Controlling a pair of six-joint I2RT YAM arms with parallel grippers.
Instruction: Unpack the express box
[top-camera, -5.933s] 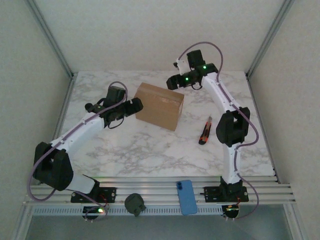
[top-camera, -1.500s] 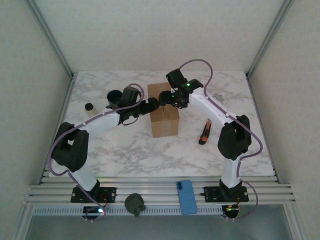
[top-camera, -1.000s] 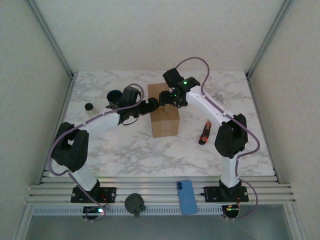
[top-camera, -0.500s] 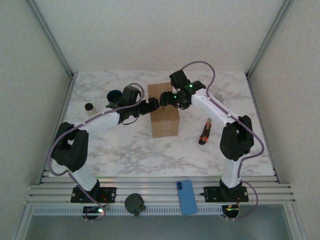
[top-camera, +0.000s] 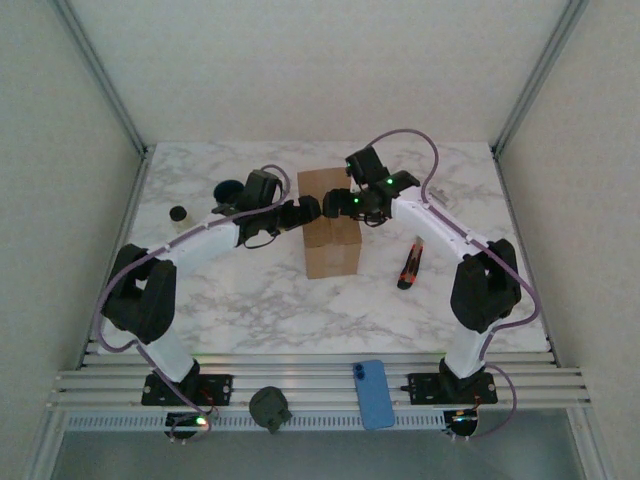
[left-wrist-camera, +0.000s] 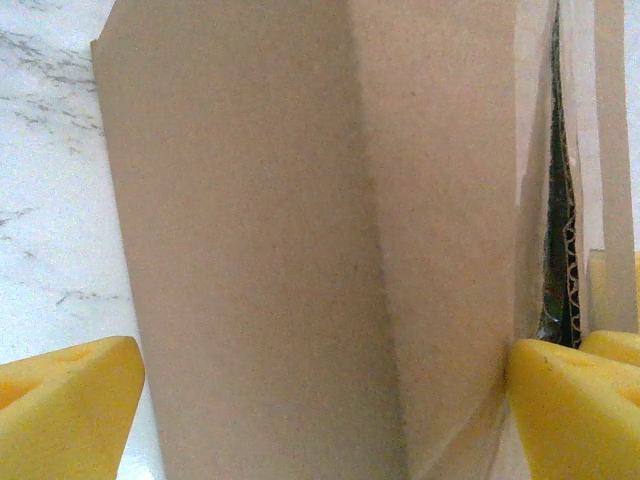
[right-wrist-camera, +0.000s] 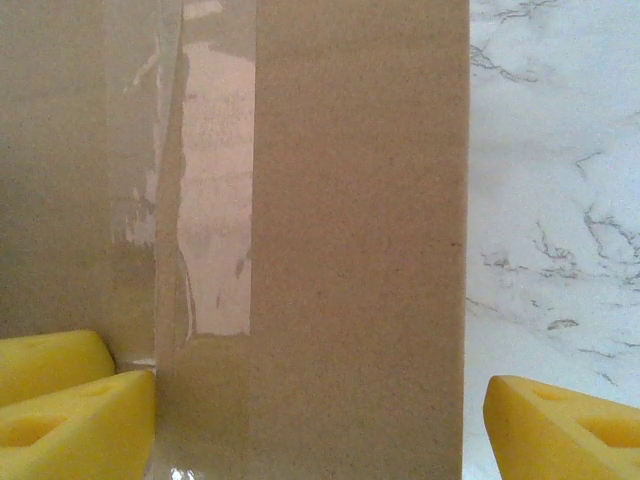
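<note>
1. Jaws, left gripper (left-wrist-camera: 320, 400): spread wide, straddling the long upper left edge of the express box (top-camera: 331, 235). Both yellow pads sit right at the cardboard; we cannot tell whether they press.
2. Jaws, right gripper (right-wrist-camera: 320, 425): spread wide, a shade wider than a second ago. A box panel stands between them, and marble shows between the right pad and the cardboard, so we count no grip.
3. Express box: upright at the centre of the table (top-camera: 250, 300), narrow face toward the near edge. The two grippers meet at its far upper part, one on each side.
4. Tape (right-wrist-camera: 215, 230): a glossy strip running down the panel, patchy at its lower end.
5. Gap (left-wrist-camera: 553, 200): a dark slit with a corrugated edge, at the right in the left wrist view.
6. Change, several seconds: the box lay broadside and askew, with both grippers at it. Now it is turned end-on and bracketed by them. A dark blue mug (top-camera: 229, 189) and a small capped jar (top-camera: 179, 213) now show at far left.
7. Change, last second: the right elbow has swung out to the right and its wrist has shifted slightly. The left arm and the box hold position.
8. Meaning: we judge the opening stage is under way. The seam is starting to part and no contents are out yet.
9. Box cutter (top-camera: 409, 264): lying on the marble right of the box, apart from both grippers.
</note>
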